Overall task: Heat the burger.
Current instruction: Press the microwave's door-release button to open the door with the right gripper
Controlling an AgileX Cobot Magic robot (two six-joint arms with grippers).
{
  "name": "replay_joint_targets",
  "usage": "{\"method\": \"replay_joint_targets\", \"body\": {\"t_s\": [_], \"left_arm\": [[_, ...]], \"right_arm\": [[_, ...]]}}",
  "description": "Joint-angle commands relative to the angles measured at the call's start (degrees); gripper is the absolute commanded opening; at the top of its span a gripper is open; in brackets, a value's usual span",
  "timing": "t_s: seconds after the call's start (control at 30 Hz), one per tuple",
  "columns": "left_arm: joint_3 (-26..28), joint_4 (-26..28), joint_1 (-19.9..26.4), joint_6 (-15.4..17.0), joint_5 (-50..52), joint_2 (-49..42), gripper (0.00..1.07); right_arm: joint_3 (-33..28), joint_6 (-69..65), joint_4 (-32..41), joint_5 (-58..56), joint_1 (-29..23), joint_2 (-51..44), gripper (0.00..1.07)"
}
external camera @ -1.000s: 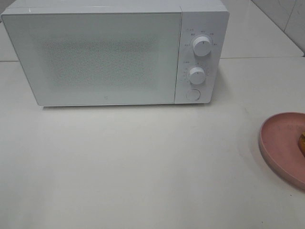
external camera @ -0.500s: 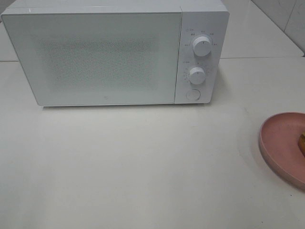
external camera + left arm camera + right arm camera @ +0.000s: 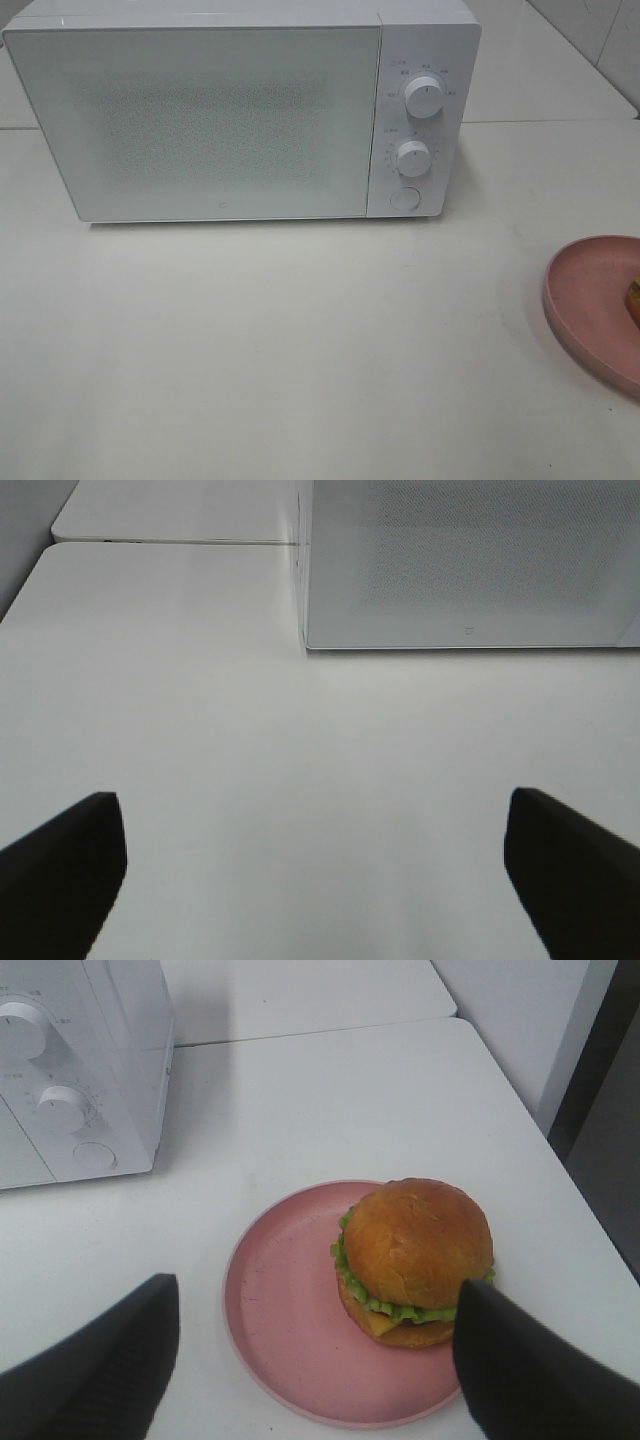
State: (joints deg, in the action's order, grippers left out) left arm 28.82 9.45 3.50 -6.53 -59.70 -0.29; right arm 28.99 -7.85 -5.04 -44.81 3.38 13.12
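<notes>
The burger [image 3: 415,1260], golden-brown bun over a green lettuce frill, sits on a round pink plate [image 3: 285,1310]. My right gripper [image 3: 315,1375] hovers over the plate with its black fingers [image 3: 95,1370] spread wide on either side; it is open and holds nothing. In the high view only a sliver of the burger [image 3: 634,297] shows at the right edge on the plate [image 3: 590,300]. The white microwave [image 3: 240,110] stands at the back with its door shut. My left gripper [image 3: 315,875] is open over bare table in front of the microwave [image 3: 470,565].
The microwave has two white knobs [image 3: 425,97] and a round button [image 3: 404,198] on its right panel. White table [image 3: 300,350] stretches between microwave and plate. The table's right edge [image 3: 590,1210] drops off beside the plate.
</notes>
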Motion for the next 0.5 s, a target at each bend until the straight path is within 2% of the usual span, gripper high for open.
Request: {"method": "replay_joint_targets", "body": {"t_s": [0.03, 0.37, 0.5], "left_arm": [[0.1, 0.3, 0.1, 0.2, 0.2, -0.5, 0.98], [0.1, 0.3, 0.1, 0.2, 0.2, -0.5, 0.98], [0.1, 0.3, 0.1, 0.2, 0.2, -0.5, 0.98]], "right_arm": [[-0.5, 0.1, -0.3, 4.9, -0.1, 3.0, 0.71], [-0.5, -0.1, -0.3, 11.8, -0.1, 11.4, 0.71], [-0.5, -0.1, -0.3, 18.6, -0.1, 17.2, 0.71]]}}
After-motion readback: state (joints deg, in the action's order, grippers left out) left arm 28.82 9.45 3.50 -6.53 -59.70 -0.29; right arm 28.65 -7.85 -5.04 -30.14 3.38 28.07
